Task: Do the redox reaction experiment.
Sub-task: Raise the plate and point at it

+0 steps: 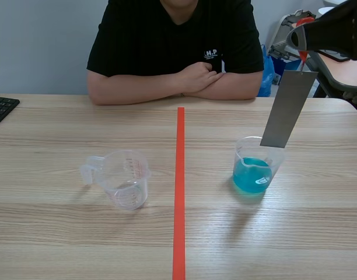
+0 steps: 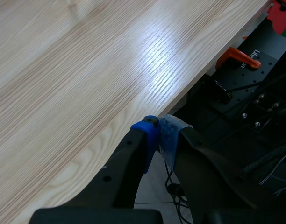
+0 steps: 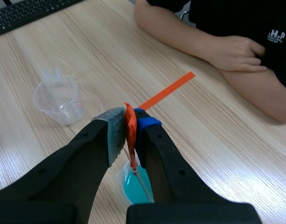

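The strip (image 1: pixel 287 108) is clamped by the right gripper (image 3: pixel 130 123) over the beaker (image 1: pixel 252 175) for dipping; the left gripper (image 2: pixel 159 134) is closed, empty

Matt grey metal strip (image 1: pixel 286 111), clear plastic beakers (image 1: pixel 254 169).

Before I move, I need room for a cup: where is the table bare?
Bare: the near wood before the measuring cup and beaker; between keyboard and measuring cup. Crowded: person's arms at the far edge; metal strip hanging at the beaker.
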You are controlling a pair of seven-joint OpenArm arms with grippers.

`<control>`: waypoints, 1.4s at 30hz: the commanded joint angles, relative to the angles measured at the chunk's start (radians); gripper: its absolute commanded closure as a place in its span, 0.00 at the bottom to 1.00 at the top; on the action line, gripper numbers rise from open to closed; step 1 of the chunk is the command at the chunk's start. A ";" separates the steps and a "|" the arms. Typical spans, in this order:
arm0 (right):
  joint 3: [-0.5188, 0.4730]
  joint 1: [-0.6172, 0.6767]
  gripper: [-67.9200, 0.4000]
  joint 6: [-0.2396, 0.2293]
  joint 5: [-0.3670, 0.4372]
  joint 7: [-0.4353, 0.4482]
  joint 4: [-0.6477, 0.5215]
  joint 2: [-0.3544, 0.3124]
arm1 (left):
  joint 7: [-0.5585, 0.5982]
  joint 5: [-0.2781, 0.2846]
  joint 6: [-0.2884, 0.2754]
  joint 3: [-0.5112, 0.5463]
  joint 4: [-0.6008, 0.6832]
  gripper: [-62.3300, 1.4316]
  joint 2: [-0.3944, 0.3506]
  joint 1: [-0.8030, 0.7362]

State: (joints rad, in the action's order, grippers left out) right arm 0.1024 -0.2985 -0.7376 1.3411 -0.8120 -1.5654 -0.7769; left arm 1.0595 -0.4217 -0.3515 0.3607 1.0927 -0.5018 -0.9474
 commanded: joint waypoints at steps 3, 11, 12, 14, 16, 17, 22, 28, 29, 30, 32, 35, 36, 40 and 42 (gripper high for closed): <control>-0.050 -0.014 0.97 -0.008 0.062 -0.024 -0.039 -0.018 | 0.014 0.010 -0.002 0.010 0.003 0.91 -0.007 -0.002; -0.103 -0.014 0.97 -0.008 0.130 -0.054 -0.084 -0.018 | 0.013 0.014 -0.002 0.010 0.003 0.91 -0.015 0.001; -0.103 -0.014 0.97 -0.008 0.130 -0.054 -0.090 -0.018 | 0.014 0.014 -0.002 0.010 0.003 0.91 -0.015 0.001; -0.103 -0.014 0.97 -0.008 0.133 -0.053 -0.097 -0.018 | 0.014 0.014 -0.002 0.010 0.003 0.91 -0.014 0.003; -0.103 -0.014 0.97 -0.008 0.134 -0.045 -0.100 -0.017 | 0.016 0.018 -0.002 0.010 0.003 0.91 -0.014 0.003; -0.103 -0.014 0.97 -0.008 0.134 -0.042 -0.100 -0.017 | 0.018 0.023 -0.002 0.010 0.003 0.91 -0.015 0.004; -0.103 -0.014 0.97 -0.008 0.134 -0.035 -0.100 -0.015 | 0.010 0.036 -0.004 0.010 0.002 0.91 -0.027 0.050; -0.103 -0.014 0.97 -0.008 0.137 -0.035 -0.100 -0.015 | -0.024 0.043 -0.102 0.010 0.002 0.91 -0.096 0.159; -0.103 -0.014 0.97 -0.008 0.137 -0.035 -0.100 -0.015 | -0.027 0.043 -0.117 0.010 0.002 0.91 -0.109 0.181; -0.103 -0.014 0.97 -0.008 0.137 -0.035 -0.100 -0.015 | -0.033 0.043 -0.133 0.010 0.002 0.91 -0.122 0.205; -0.103 -0.014 0.97 -0.008 0.137 -0.035 -0.100 -0.015 | -0.047 0.043 -0.163 0.010 0.002 0.91 -0.145 0.258; -0.103 -0.014 0.97 -0.008 0.137 -0.035 -0.100 -0.015 | -0.086 0.044 -0.202 -0.002 0.002 0.91 -0.176 0.356; -0.103 -0.014 0.97 -0.008 0.137 -0.035 -0.100 -0.015 | -0.100 0.044 -0.218 -0.013 0.002 0.91 -0.187 0.391; -0.103 -0.014 0.97 -0.008 0.137 -0.035 -0.100 -0.015 | -0.175 0.080 -0.274 -0.095 0.002 0.92 -0.231 0.542; -0.103 -0.014 0.97 -0.008 0.137 -0.035 -0.100 -0.015 | -0.218 0.114 -0.282 -0.151 0.000 0.92 -0.248 0.619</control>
State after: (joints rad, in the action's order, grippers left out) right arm 0.0086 -0.2985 -0.7376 1.4525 -0.8658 -1.6569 -0.7761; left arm 0.8349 -0.3237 -0.6327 0.2195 1.0882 -0.7414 -0.3462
